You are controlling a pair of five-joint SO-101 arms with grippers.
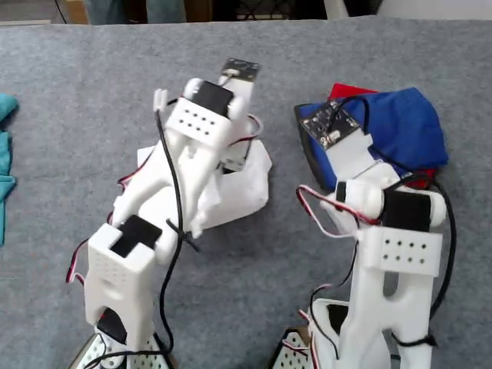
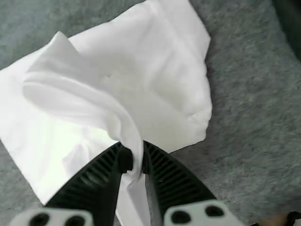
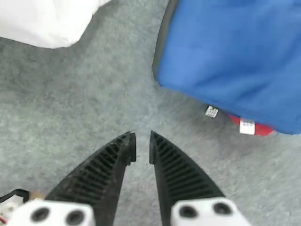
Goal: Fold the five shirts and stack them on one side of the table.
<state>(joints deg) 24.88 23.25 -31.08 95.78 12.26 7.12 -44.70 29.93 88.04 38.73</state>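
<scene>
Two shirts sit stacked toward 2 o'clock on the grey bench (image 1: 92, 92): a blue shirt (image 1: 407, 127) (image 3: 235, 61) on top, with a red shirt (image 1: 342, 92) (image 3: 254, 131) peeking out beneath it. At 9 o'clock from that stack, near the bench's middle, lies a crumpled white shirt (image 1: 238, 184) (image 2: 141, 80); the left jaws are clamped on a raised fold of it. The right jaws, all but closed and gripping nothing, hang over bare bench between the white shirt and the stack. A teal garment (image 1: 6, 177) lies at the 9 o'clock edge.
</scene>
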